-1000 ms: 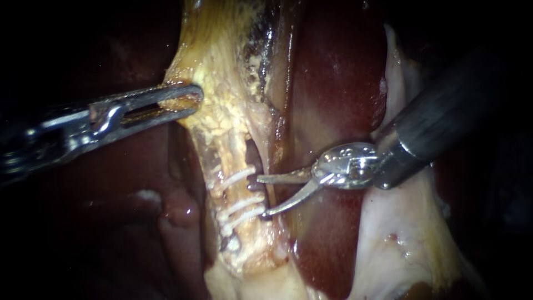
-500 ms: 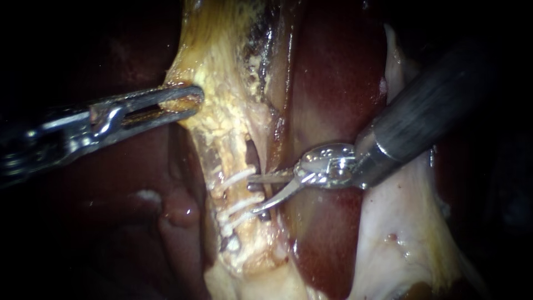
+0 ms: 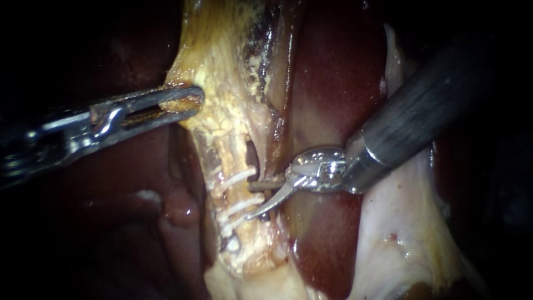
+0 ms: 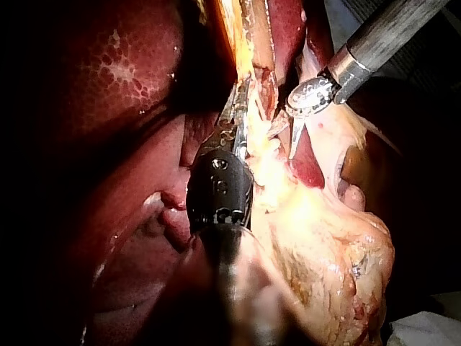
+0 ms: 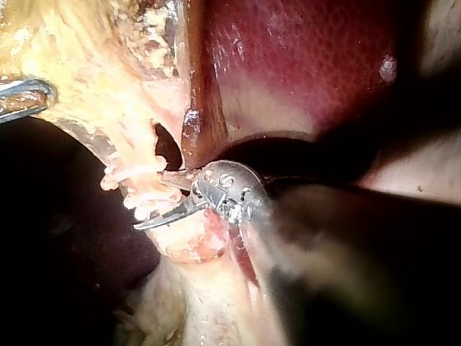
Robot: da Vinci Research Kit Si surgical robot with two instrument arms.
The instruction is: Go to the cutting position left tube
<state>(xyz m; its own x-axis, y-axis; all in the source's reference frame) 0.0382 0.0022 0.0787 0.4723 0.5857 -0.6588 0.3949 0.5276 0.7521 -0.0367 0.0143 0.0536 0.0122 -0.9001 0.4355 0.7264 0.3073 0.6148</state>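
Holds right instrument's hand (image 3: 254,199) open, blades against the left tube (image 3: 229,191) between clips (image 3: 237,178); clamps left instrument's hand (image 3: 191,100) on yellow tissue (image 3: 222,116).

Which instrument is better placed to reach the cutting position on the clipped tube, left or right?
The right instrument: its open jaws sit at the tube beside the white clips, while the left instrument is shut on yellowish tissue, apart from them.

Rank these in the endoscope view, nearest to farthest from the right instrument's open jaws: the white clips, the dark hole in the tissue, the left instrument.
1. The white clips, at the tips of the right instrument.
2. The dark hole, just above them.
3. The left instrument, far up-left, clamped on yellow tissue.
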